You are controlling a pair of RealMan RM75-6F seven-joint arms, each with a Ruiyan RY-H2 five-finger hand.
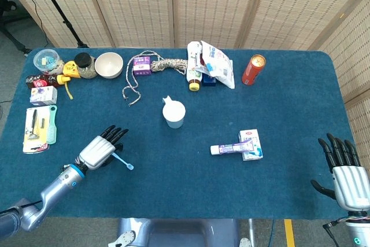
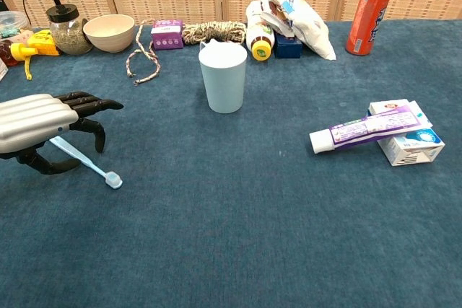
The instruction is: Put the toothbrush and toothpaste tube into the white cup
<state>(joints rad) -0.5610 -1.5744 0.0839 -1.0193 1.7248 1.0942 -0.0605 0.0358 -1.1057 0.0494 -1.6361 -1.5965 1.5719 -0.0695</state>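
Left hand [image 2: 45,126]: nearest the chest camera, well to the left of the white cup [image 2: 223,77] – fingers curled down over the toothbrush [image 2: 85,164] handle; whether the grip has closed on it I cannot tell.
Toothbrush: lying on the desk [image 2: 238,236], head pointing out from under the hand, rightward and toward the near table edge.
Toothpaste tube [image 2: 364,129]: right of the cup, well apart from it, resting across a small carton [image 2: 408,142].
Right hand [image 1: 346,172]: far right of the cup, fingers spread, empty.
White cup: upright, nothing seen inside.
Advice: pinch the handle firmly before lifting – then bring it over the cup and lower it in upright, clear of the rim.
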